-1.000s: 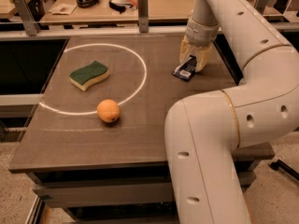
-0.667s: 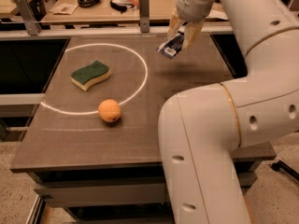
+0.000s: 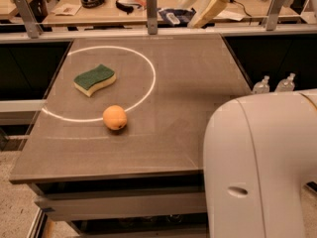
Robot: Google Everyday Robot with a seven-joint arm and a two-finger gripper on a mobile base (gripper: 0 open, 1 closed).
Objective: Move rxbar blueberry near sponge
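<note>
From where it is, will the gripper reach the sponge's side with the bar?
Likely yes. The gripper holds the bar above the table's far edge; bare tabletop lies between it and the sponge, and the orange sits off that path.

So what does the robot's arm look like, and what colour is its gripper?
The arm is big, smooth and creamy white, with rounded, chunky shapes and one little oval slot in its shell. No cables or stickers show. The gripper, at the top above the far edge of the table, has two flat, pale tan fingers.
</note>
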